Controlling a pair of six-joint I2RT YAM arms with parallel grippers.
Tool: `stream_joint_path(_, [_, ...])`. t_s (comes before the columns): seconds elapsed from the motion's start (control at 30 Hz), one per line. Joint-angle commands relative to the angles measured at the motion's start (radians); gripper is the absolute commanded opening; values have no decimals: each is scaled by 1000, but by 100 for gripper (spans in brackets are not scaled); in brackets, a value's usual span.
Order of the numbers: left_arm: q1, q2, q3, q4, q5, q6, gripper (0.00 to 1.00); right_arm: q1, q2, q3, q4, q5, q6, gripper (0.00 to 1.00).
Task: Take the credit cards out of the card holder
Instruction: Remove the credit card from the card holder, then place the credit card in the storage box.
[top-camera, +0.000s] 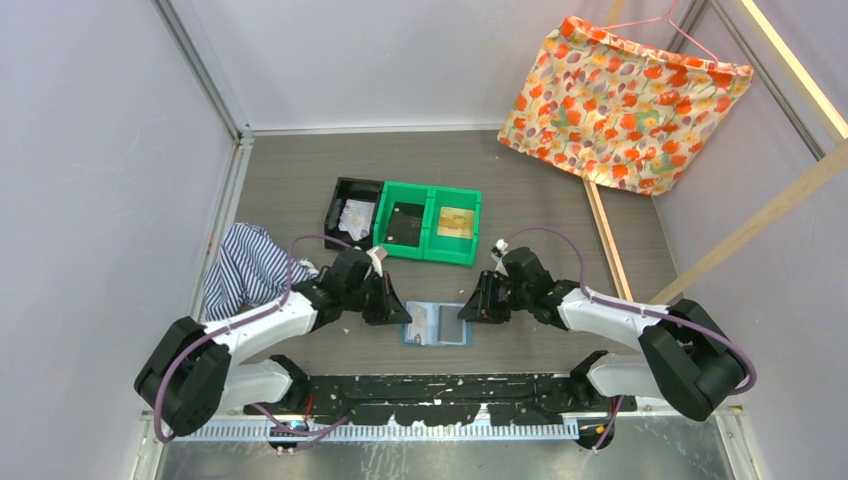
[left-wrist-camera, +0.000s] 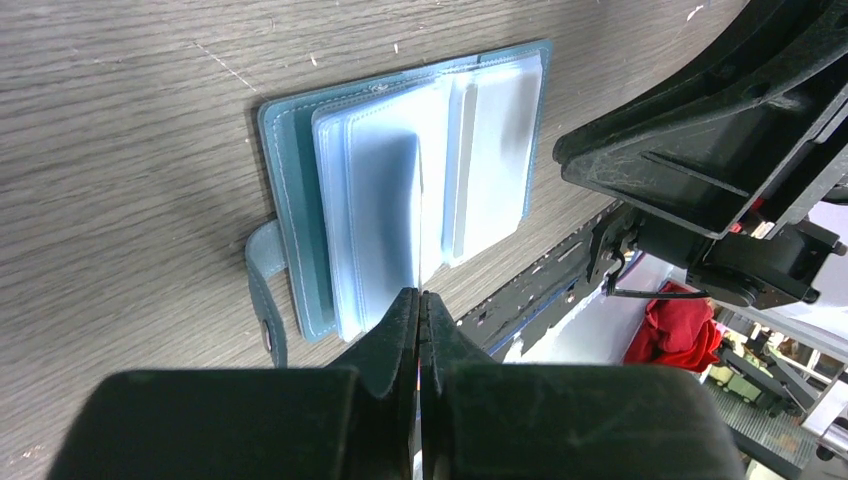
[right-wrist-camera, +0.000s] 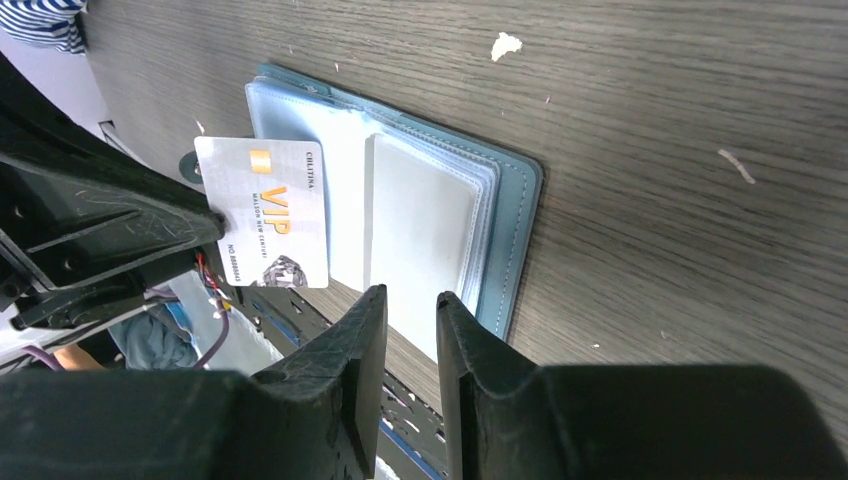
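Card holder (top-camera: 436, 324) lies open at surface (top-camera: 540, 180) near-edge centre; left pincer (left-wrist-camera: 420, 297) clamped on whitish card (right-wrist-camera: 265, 212), face readable only in right wrist view; right pincer (right-wrist-camera: 411, 305) narrowly open, empty.

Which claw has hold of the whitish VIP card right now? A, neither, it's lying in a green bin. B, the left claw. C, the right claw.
B: the left claw is shut on one edge of the whitish VIP card, while the right claw stands open and empty by the card holder.
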Motion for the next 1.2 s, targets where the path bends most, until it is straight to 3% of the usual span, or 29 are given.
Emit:
stream_joint_path(0.0, [4, -48, 50, -60, -17, 10, 0, 5, -11, 40, 6, 18, -24, 30])
stream_joint_path(0.53, [32, -236, 204, -298, -137, 47, 1, 5, 33, 60, 21, 24, -47, 29])
stream_joint_path(1.0, [262, -177, 367, -337, -237, 43, 0, 1, 21, 112, -64, 31, -110, 31])
stream_joint_path(1.17, [337, -181, 339, -229, -387, -38, 0, -16, -22, 133, -137, 61, -142, 31])
